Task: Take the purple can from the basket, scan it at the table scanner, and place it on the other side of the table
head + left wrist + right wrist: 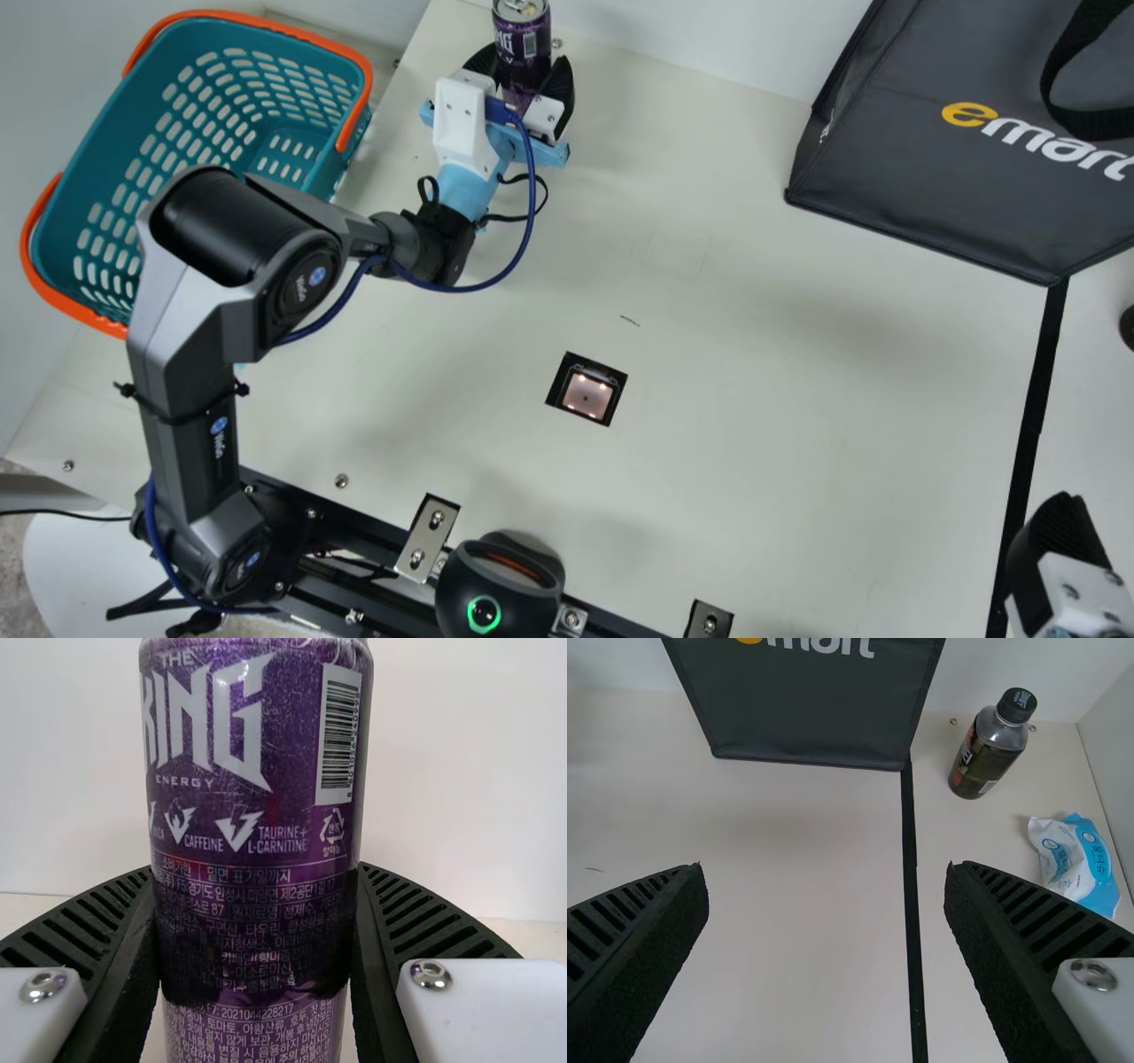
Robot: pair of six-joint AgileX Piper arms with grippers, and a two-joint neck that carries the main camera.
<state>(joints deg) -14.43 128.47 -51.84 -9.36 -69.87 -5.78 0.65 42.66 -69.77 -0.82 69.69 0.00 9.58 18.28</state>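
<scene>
Can [257,815] sits upright near the basket [266,27], pinched below its barcode [338,735] by my 2 left fingers [416,912], likely to leave that bare for the scanner [586,396], while my 2 right fingers [647,948] are spread and empty, perhaps as 1 arm is enough

We see a cream table [753,399] with a scanner [586,396] set into it, a basket [106,168] at one edge, and a dark bag [895,186]. Past a black strip [1035,416], we see a bottle [989,753] near a packet [1079,865].
</scene>
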